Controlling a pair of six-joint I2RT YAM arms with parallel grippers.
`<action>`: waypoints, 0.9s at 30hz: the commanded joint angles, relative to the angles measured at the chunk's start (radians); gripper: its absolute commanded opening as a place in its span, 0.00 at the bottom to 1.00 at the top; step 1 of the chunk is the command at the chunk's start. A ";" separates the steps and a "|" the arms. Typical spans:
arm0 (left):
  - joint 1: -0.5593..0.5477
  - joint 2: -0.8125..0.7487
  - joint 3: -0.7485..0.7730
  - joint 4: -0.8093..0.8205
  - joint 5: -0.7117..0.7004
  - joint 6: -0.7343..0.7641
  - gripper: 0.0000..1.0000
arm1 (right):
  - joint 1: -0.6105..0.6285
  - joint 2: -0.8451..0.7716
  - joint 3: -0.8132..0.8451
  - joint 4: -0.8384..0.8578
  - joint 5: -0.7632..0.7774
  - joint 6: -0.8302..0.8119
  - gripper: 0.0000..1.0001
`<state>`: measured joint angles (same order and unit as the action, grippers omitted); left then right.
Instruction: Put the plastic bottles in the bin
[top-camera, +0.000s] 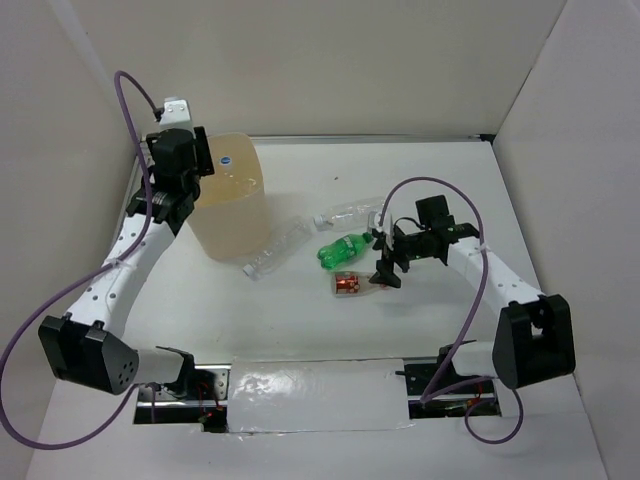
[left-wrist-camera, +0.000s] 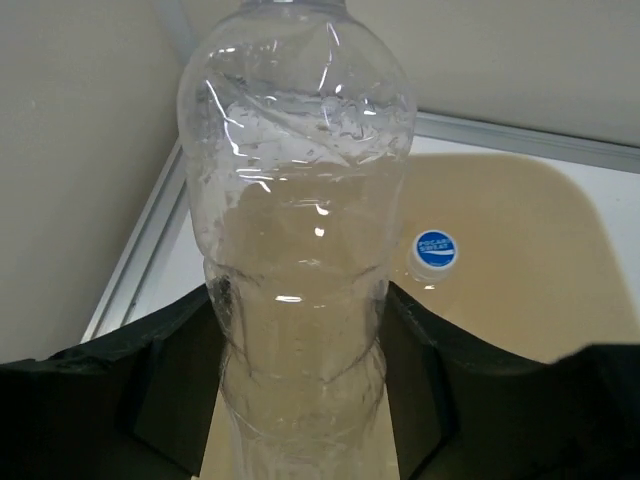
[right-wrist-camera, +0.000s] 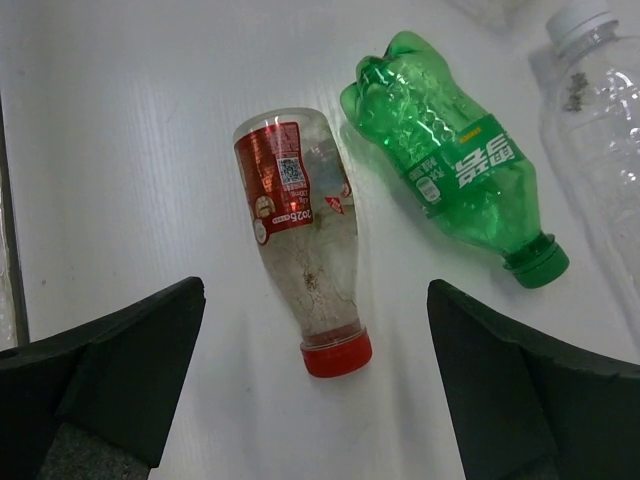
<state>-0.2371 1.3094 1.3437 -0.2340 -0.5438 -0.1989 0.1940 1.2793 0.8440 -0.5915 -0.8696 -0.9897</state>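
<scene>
My left gripper (top-camera: 190, 165) is opening around a clear plastic bottle (left-wrist-camera: 300, 230) and lets it go above the open top of the beige bin (top-camera: 232, 205). Another bottle's blue-and-white cap (left-wrist-camera: 435, 250) shows inside the bin (left-wrist-camera: 540, 260). My right gripper (top-camera: 385, 262) is open above the table. The clear bottle with red label and red cap (right-wrist-camera: 303, 245) lies between and ahead of its fingers (right-wrist-camera: 120, 370). The green bottle (right-wrist-camera: 455, 165) lies to its right. Two clear bottles (top-camera: 277, 250) (top-camera: 350, 213) lie on the table near the bin.
White walls enclose the table on the left, back and right. A clear bottle with a white cap (right-wrist-camera: 595, 130) lies at the right edge of the right wrist view. A silvery sheet (top-camera: 315, 395) covers the near edge between the arm bases.
</scene>
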 joint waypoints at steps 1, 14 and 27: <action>0.024 0.014 -0.031 0.091 0.025 0.039 0.71 | 0.030 0.054 0.027 0.073 0.058 0.049 0.99; -0.165 -0.237 -0.103 -0.001 0.205 0.099 0.99 | 0.242 0.241 0.041 0.156 0.276 0.029 1.00; -0.651 -0.365 -0.494 -0.082 0.182 -0.120 0.99 | 0.271 0.292 -0.006 0.125 0.310 -0.067 0.45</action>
<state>-0.8017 0.9085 0.8711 -0.3130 -0.3023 -0.2375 0.4461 1.5826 0.8474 -0.4599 -0.5667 -1.0176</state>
